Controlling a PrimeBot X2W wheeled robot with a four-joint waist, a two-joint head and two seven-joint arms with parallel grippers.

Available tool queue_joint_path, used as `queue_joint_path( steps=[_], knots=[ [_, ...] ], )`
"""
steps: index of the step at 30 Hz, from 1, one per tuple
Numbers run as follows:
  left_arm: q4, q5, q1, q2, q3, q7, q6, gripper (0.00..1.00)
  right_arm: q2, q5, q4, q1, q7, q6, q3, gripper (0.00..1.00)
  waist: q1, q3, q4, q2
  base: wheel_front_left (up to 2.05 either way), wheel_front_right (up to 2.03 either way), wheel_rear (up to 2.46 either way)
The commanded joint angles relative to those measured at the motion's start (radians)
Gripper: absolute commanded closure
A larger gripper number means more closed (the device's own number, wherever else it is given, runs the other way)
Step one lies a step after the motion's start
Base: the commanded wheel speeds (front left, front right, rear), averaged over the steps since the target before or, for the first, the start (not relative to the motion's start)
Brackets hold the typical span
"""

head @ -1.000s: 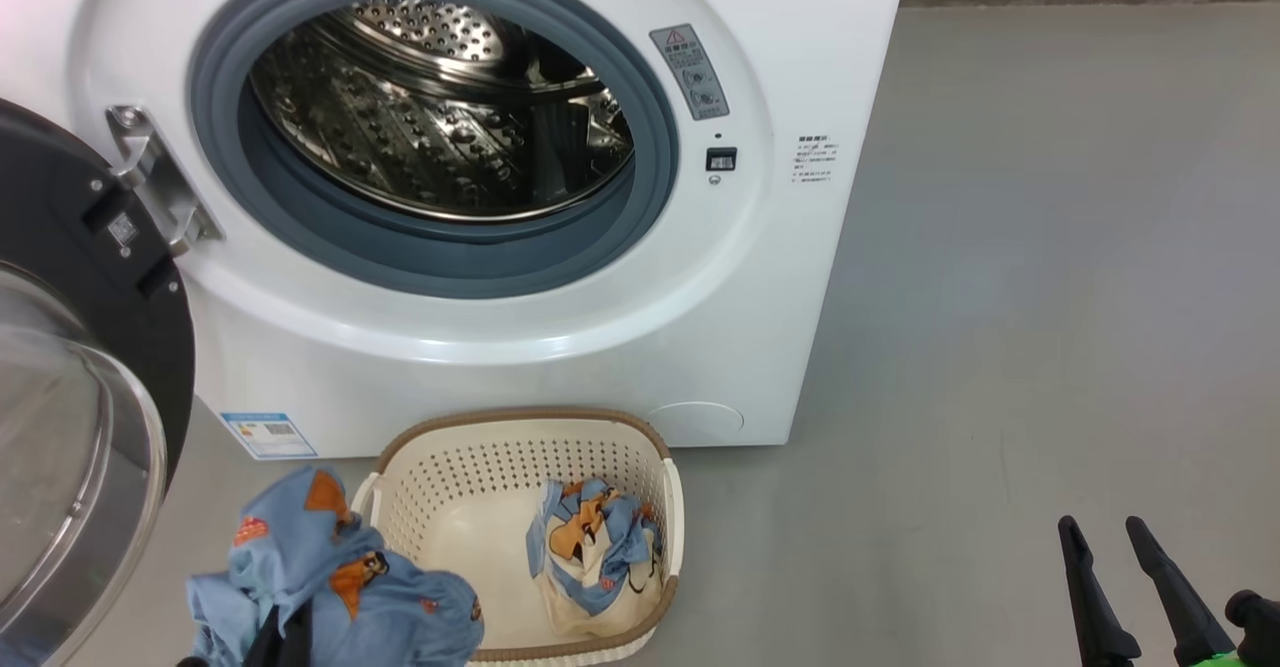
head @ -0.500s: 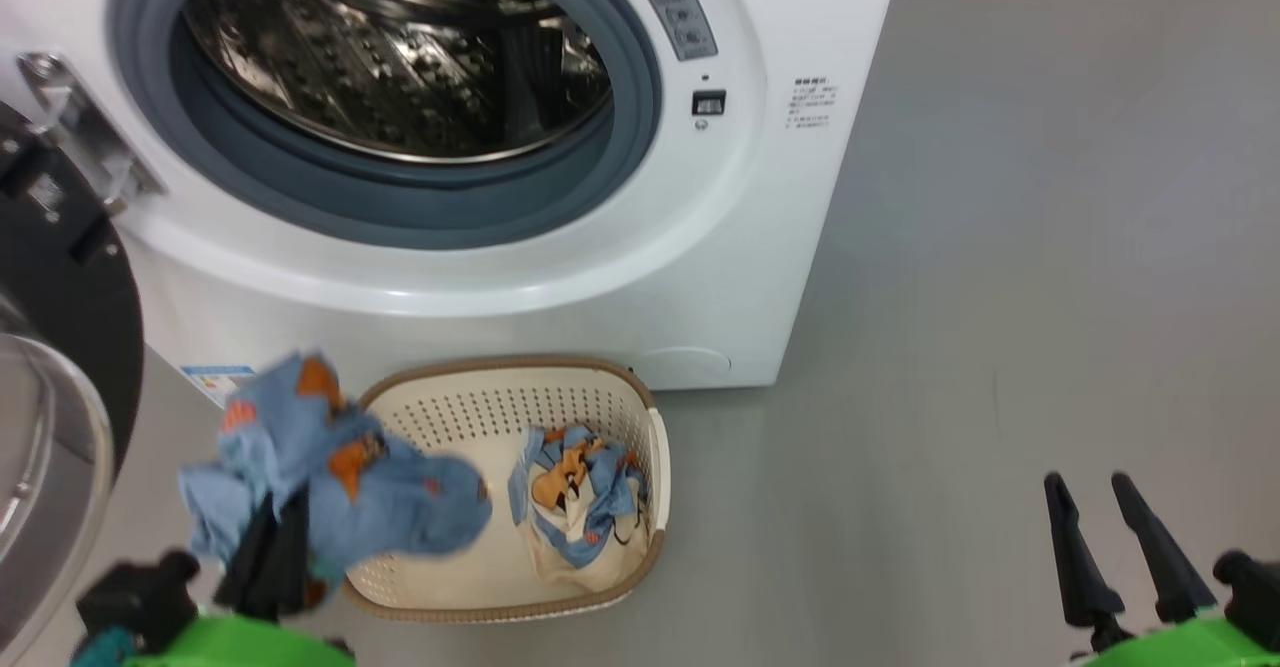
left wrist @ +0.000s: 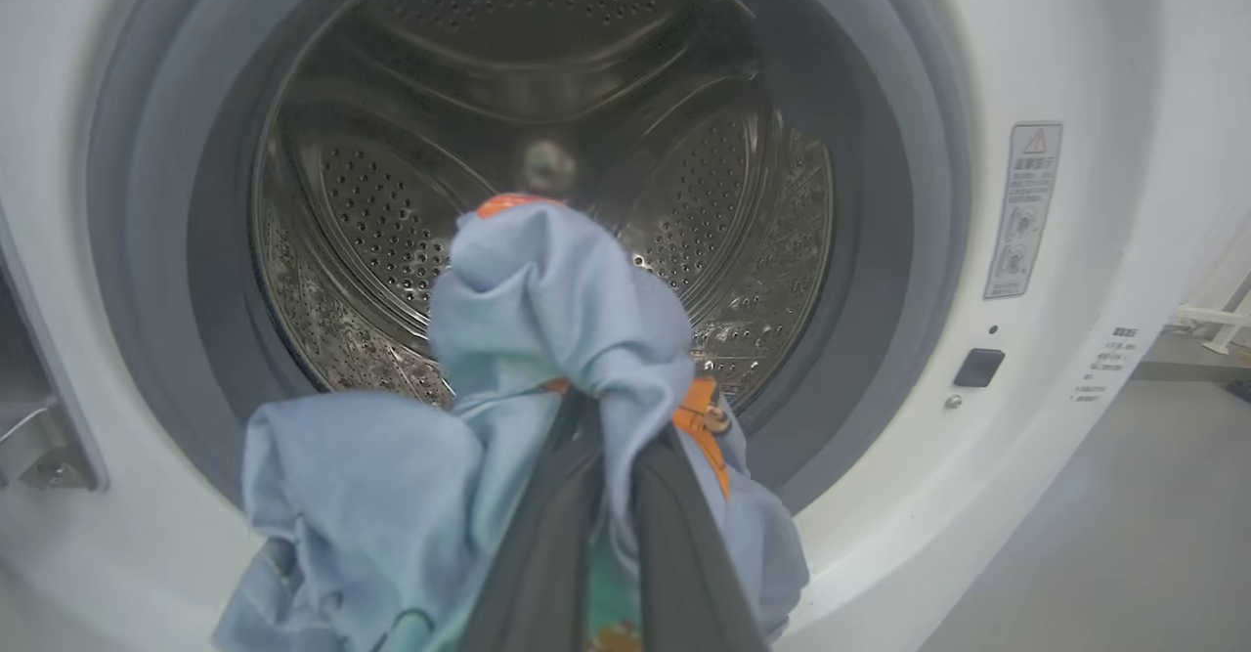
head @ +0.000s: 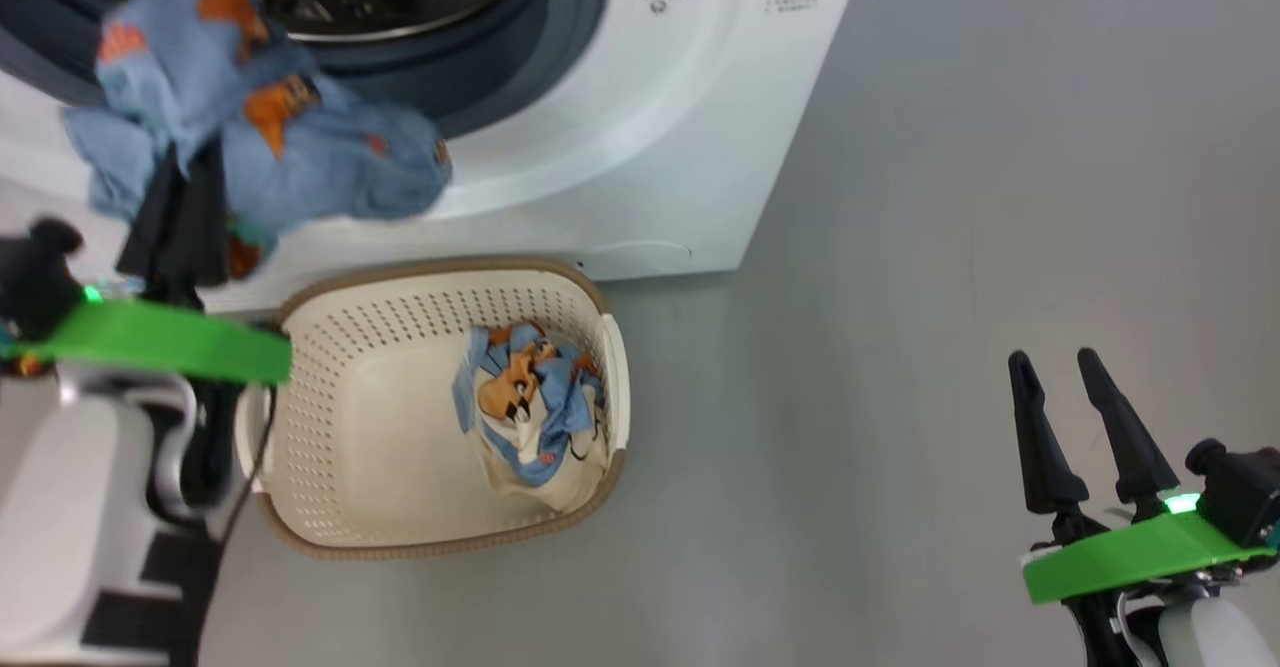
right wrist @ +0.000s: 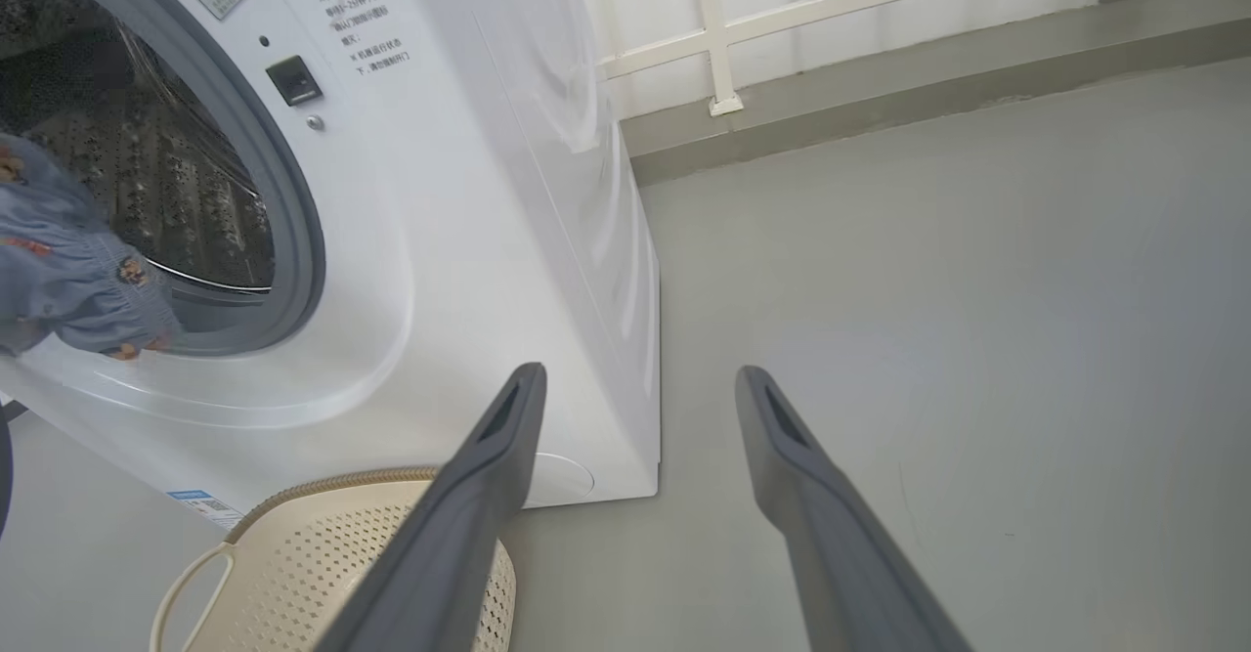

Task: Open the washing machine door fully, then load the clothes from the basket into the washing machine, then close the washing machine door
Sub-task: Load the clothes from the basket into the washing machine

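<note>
Pinching the blue printed garment [head: 300, 157] by a bunched fold, the left claw [head: 188, 197] is pressed together on the cloth, Mira says. Why hold it up there, in front of the washing machine [head: 700, 147]?

Because that is where it has to go, Jon answers. From the left wrist, the claw aims straight at the steel drum [left wrist: 547, 95]. The cloth hangs at the mouth, just before the grey gasket [left wrist: 880, 241], its lower folds drooping over the white front. Lifted that high, I judge, it can clear the lip instead of dragging on it.

And the washing machine door?

The mouth stands bare, so it must be swung aside; I can make out a hinge bracket [left wrist: 39, 447] at the opening's left.

Why is the right claw [head: 1053, 359] out there?

Spread wide and holding nothing, it hangs above the grey floor [head: 900, 297], well apart from the machine. I take that as being out of the left arm's path.

Is loading nearly done?

No. A second bundle of clothes [head: 530, 407], blue print over cream cloth with a black cord, lies in the right half of the basket [head: 380, 347]. That sits on the floor just in front of the machine, near enough for short carries.
</note>
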Motion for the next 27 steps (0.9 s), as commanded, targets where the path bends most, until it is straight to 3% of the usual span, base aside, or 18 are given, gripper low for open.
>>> queue_joint_path(
  steps=[1,7,16,21,26,27],
  knots=[
    [0.006,-0.013,-0.064,0.044,0.031,-0.006,-0.002,1.00,-0.006,-0.007,-0.026,-0.020,-0.005,0.002,0.030,0.00,0.0000,0.075,-0.048,-0.0001,0.00,0.00,0.00],
    [0.216,-0.047,-0.314,0.089,-0.011,-0.006,-0.002,1.00,0.018,-0.007,-0.024,-0.080,-0.005,0.002,0.057,0.00,0.0000,0.150,-0.097,-0.0001,0.00,0.00,0.00],
    [0.490,-0.055,-0.543,0.134,-0.062,-0.006,-0.002,1.00,0.047,-0.004,-0.019,-0.129,-0.005,0.002,0.102,0.00,0.0000,0.196,-0.172,-0.0001,0.00,0.00,0.00],
    [0.583,-0.055,-0.632,0.157,-0.076,-0.006,-0.002,1.00,0.058,0.002,-0.017,-0.140,-0.005,0.002,0.115,0.00,0.0000,0.204,-0.211,-0.0001,0.00,0.00,0.00],
    [0.567,0.008,-0.695,0.189,-0.033,-0.006,-0.002,1.00,0.070,0.004,-0.019,-0.156,-0.005,0.002,0.133,0.00,0.0000,0.214,-0.239,-0.0001,0.00,0.00,0.00],
    [0.563,0.020,-0.697,0.188,-0.017,-0.006,-0.002,0.12,0.072,0.004,-0.020,-0.156,-0.005,0.002,0.135,0.00,0.0000,0.215,-0.242,-0.0001,0.00,0.00,0.00]
  ],
)
